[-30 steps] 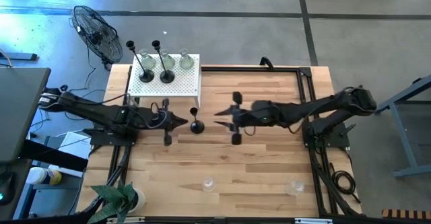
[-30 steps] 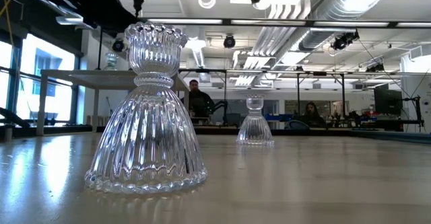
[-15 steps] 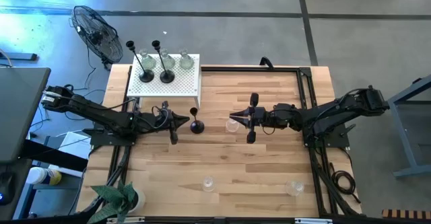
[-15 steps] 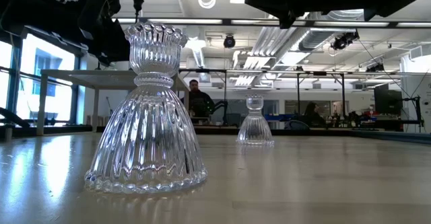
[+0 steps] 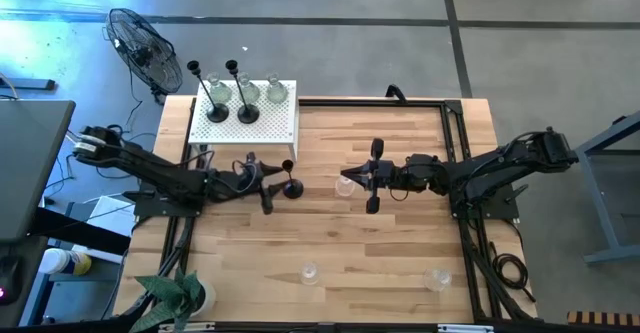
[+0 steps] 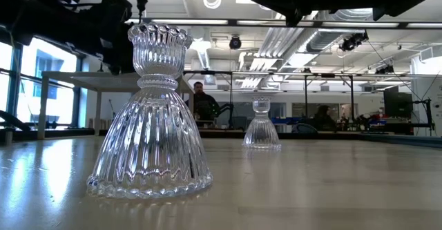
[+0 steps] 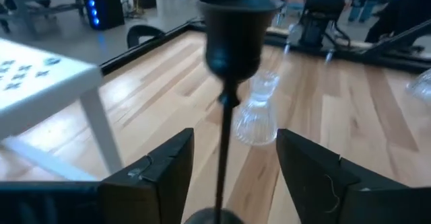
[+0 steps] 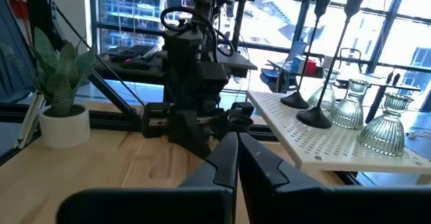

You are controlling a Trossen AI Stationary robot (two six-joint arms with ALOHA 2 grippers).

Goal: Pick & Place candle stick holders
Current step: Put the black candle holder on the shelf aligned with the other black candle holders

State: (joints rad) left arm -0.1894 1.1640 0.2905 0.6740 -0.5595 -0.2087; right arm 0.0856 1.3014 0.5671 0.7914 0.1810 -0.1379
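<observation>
Left wrist view: the left gripper [image 7: 232, 167] stands apart around the black candle holder [image 7: 232, 42], upright on the table [image 7: 350, 103]; next it likely must close on the stem. The high view alone shows the right gripper [image 5: 345, 180], fingers together, beside a glass holder [image 5: 345, 186].

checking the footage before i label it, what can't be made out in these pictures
- Black candle holder, left wrist view: its base is cut off by the bottom edge, between the open left tool fingers.
- Glass holder, high view: too small to tell whether the shut right tool touches it.
- Right wrist view: that glass holder is hidden behind the closed fingers.
- Low view: both arms are cropped, dark shapes at the top edge.
</observation>
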